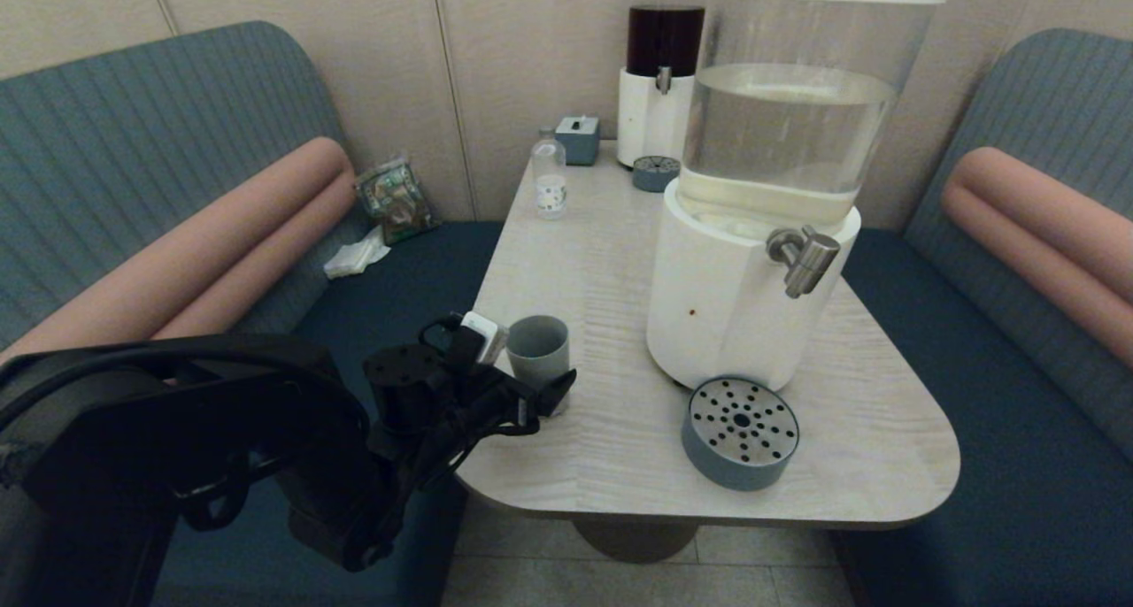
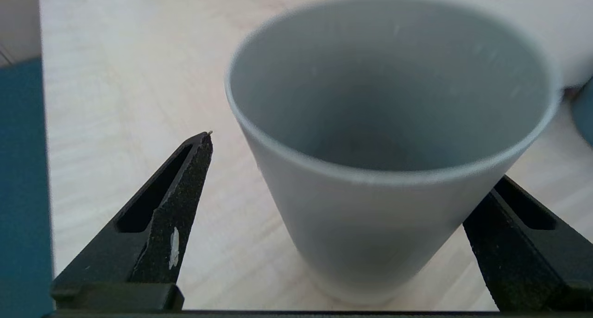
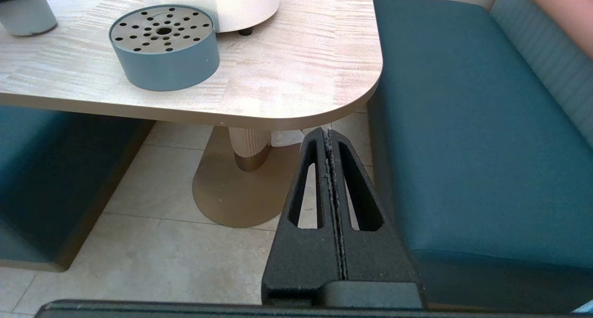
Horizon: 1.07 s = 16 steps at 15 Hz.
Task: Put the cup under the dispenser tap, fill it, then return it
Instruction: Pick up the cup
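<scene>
The grey-blue cup (image 1: 538, 349) stands upright on the table near its front left edge, well to the left of the dispenser tap (image 1: 804, 257). My left gripper (image 1: 531, 379) is open with a finger on either side of the cup. In the left wrist view the cup (image 2: 370, 225) sits nearer the right finger; a clear gap separates the left finger from the cup wall, and the other finger is partly hidden behind the cup. The cup's inside looks empty. My right gripper (image 3: 328, 135) is shut on nothing, low beside the table's right front corner.
A round perforated drip tray (image 1: 740, 430) sits under the tap in front of the big white dispenser (image 1: 735, 306). At the back stand a dark-liquid dispenser (image 1: 662, 76), a small clear bottle (image 1: 549, 178) and a grey box (image 1: 578, 138). Blue benches flank the table (image 1: 867, 465).
</scene>
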### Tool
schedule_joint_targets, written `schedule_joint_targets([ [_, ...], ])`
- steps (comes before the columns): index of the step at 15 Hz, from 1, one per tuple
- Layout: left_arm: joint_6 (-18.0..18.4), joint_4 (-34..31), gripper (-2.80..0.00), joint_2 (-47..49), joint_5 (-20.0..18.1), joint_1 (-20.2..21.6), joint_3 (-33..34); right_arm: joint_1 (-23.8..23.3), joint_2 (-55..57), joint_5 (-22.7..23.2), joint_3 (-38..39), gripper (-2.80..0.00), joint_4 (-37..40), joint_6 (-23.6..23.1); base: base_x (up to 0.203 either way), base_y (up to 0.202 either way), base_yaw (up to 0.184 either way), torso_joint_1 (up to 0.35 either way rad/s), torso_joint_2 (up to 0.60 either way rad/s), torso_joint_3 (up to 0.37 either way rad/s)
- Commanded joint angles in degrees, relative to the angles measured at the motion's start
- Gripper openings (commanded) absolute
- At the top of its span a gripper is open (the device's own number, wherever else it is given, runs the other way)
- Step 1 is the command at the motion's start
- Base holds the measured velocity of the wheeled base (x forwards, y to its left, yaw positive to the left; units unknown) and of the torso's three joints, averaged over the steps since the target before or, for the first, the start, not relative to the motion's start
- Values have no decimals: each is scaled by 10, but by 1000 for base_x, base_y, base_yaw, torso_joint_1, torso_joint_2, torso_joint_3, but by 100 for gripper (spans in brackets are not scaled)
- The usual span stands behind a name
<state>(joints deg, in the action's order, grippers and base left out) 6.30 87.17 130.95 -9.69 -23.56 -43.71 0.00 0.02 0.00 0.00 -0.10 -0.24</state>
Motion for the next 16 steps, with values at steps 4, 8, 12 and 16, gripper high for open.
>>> schedule_joint_targets([
  [4,-1,5,0,-24,-1,0,6,0,0,0,0,-280,0,0,0,0,0,0,0,0],
  [8,0,5,-280,-19,-1,0,6,0,0,0,0,-280,0,0,0,0,0,0,0,0],
  [12,-1,5,-280,-9,-1,0,6,-1,0,0,0,-280,0,0,0,0,0,0,0,0],
  [16,-1,5,-280,-8,-1,-1,6,0,0,0,0,-280,0,0,0,0,0,0,0,0],
])
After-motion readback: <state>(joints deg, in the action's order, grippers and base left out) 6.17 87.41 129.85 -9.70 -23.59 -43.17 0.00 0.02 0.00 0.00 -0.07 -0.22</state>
